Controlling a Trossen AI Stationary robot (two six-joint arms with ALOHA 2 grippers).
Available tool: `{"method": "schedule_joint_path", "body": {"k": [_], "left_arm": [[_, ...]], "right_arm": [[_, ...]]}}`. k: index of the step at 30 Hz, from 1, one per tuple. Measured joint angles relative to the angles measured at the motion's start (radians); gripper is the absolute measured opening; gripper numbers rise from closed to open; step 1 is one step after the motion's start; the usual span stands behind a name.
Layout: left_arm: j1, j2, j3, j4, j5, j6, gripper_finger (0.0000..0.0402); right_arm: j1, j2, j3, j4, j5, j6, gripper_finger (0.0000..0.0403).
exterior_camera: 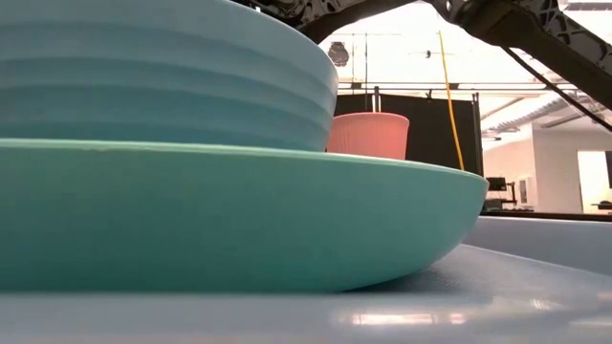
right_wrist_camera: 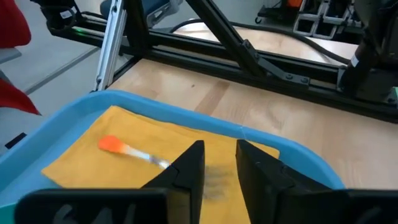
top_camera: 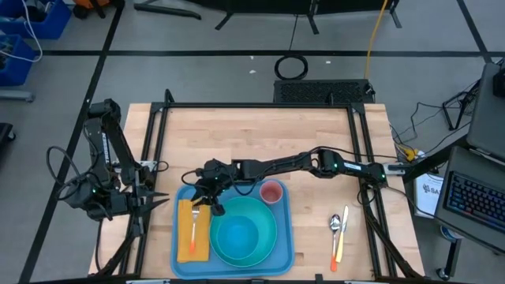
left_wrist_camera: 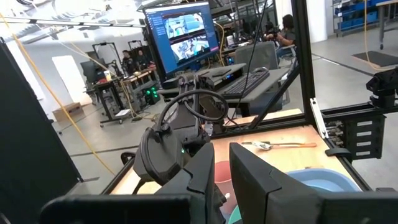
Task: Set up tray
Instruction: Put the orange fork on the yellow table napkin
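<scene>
At the far left of the high view, the left arm is waiting off the tabletop's [top_camera: 260, 134] left edge, its left gripper [top_camera: 155, 201] pointing toward the tray; whether its jaws are apart or together cannot be told from the pictures. Just right of it, in the lower middle of the frame, the blue tray [top_camera: 282, 248] is lying flat on the wooden tabletop. On the tray's left part a yellow-orange napkin [top_camera: 186, 237] is lying, with a fork [top_camera: 194, 224] with an orange handle resting on it. Above the napkin's upper end the right gripper [top_camera: 211, 207] is hovering, its arm reaching in from the right side of the frame; in the right wrist view its jaws are standing slightly apart with nothing between them, the fork lying just ahead of them. Right of the napkin a round teal plate [top_camera: 264, 251] is sitting on the tray with a teal bowl [top_camera: 237, 237] on it. At the tray's upper right a pink cup [top_camera: 271, 192] is standing. Farther right, on the bare tabletop, a spoon [top_camera: 335, 225] and a knife [top_camera: 342, 234] with an orange handle are lying side by side
</scene>
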Motion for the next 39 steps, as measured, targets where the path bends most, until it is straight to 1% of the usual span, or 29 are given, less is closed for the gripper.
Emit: {"method": "schedule_joint_path", "body": {"k": [2,7,11,14,18,20,22,25,27,30,33,36,39], "left_arm": [[0.0,0.0,0.0,0.0,0.0,0.0,0.0056],[0.0,0.0,0.0,-0.01,0.0,-0.012,0.0056],[0.0,0.0,0.0,-0.021,-0.001,-0.029,0.0056],[0.0,0.0,0.0,-0.049,-0.003,-0.081,0.0056],[0.0,0.0,0.0,-0.083,-0.017,-0.19,0.0056],[0.0,0.0,0.0,-0.097,-0.044,-0.248,0.0056],[0.0,0.0,0.0,-0.123,-0.077,-0.342,0.0056],[0.0,0.0,0.0,-0.16,-0.077,-0.497,0.0056],[0.0,0.0,0.0,-0.179,-0.076,-0.573,0.0056],[0.0,0.002,0.0,-0.214,-0.075,-0.696,0.0056],[0.011,0.015,0.0,-0.246,-0.078,-0.789,0.0056],[0.05,0.04,0.0,-0.255,-0.064,-0.868,0.0056],[0.104,0.071,0.0,-0.255,0.016,-0.933,0.0056]], "right_arm": [[0.0,0.0,0.0,0.001,0.023,0.0,0.0092],[0.0,0.0,0.0,0.01,0.027,0.006,0.0104],[0.001,0.0,0.0,0.02,0.045,0.041,0.0109],[0.01,0.0,0.0,0.018,0.043,0.056,0.0109],[0.043,-0.006,-0.001,0.018,0.014,0.038,0.0109],[0.06,-0.012,-0.001,0.031,0.012,0.034,0.0107],[0.077,-0.025,-0.001,0.045,0.012,0.03,0.0102],[0.104,-0.05,0.0,0.046,0.012,-0.011,0.0092],[0.126,-0.087,-0.001,0.014,0.002,-0.03,0.0086],[0.149,-0.13,0.0,-0.01,-0.055,-0.065,0.0082],[0.168,-0.185,0.0,-0.078,-0.086,-0.085,0.0083],[0.19,-0.22,0.0,-0.13,-0.089,-0.115,0.0083],[0.211,-0.247,0.0,-0.181,-0.09,-0.137,0.0083]]}}
